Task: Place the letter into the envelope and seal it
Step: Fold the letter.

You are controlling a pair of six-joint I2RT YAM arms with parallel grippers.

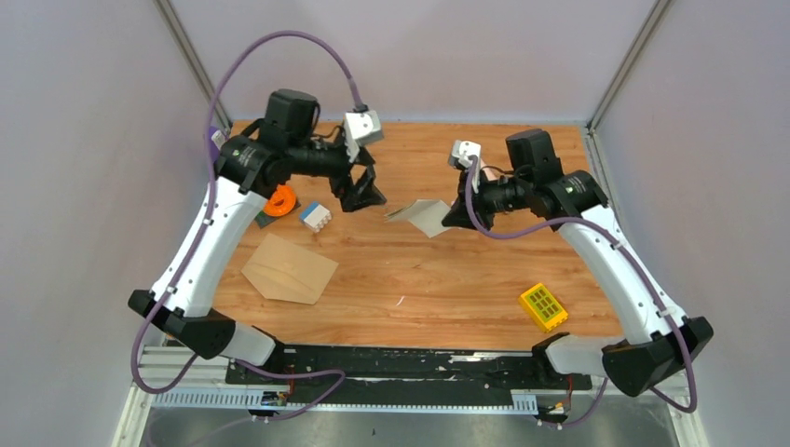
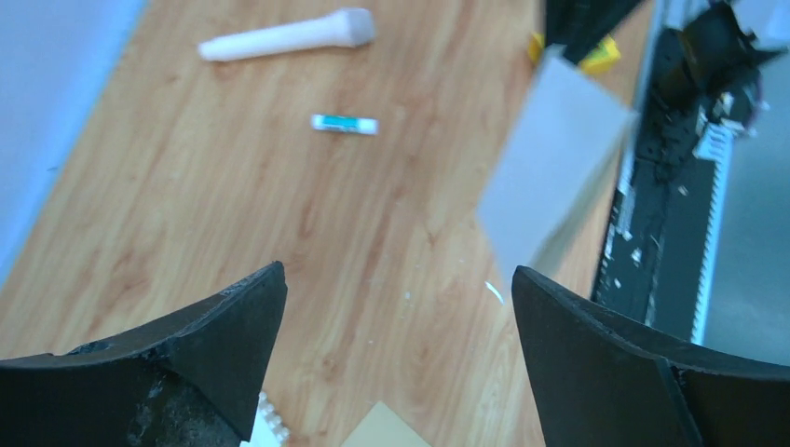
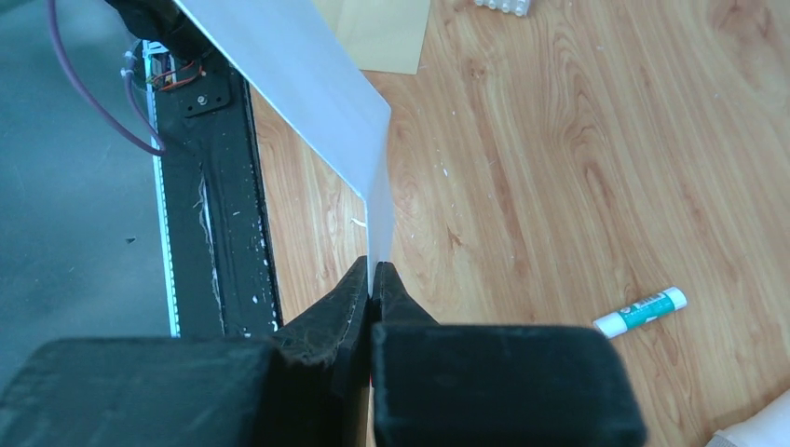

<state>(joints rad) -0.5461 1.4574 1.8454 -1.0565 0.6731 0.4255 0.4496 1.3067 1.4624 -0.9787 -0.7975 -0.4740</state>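
The letter (image 1: pixel 421 217), a pale grey creased sheet, hangs in the air over the middle of the table. My right gripper (image 1: pixel 456 216) is shut on its right edge. In the right wrist view the jaws (image 3: pixel 373 272) pinch the sheet's (image 3: pixel 298 74) corner. The tan envelope (image 1: pixel 289 268) lies flat at the front left, flap point towards the front. It also shows in the right wrist view (image 3: pixel 377 33), and its tip shows in the left wrist view (image 2: pixel 382 430). My left gripper (image 1: pixel 363 197) is open and empty, left of the letter (image 2: pixel 554 168), above the table (image 2: pixel 399 279).
A white and blue block (image 1: pixel 315 216) and an orange ring (image 1: pixel 279 200) lie by the left arm. A yellow block (image 1: pixel 543 307) sits at the front right. A glue stick (image 2: pixel 345 124) and a white cylinder (image 2: pixel 284 37) lie on the far wood.
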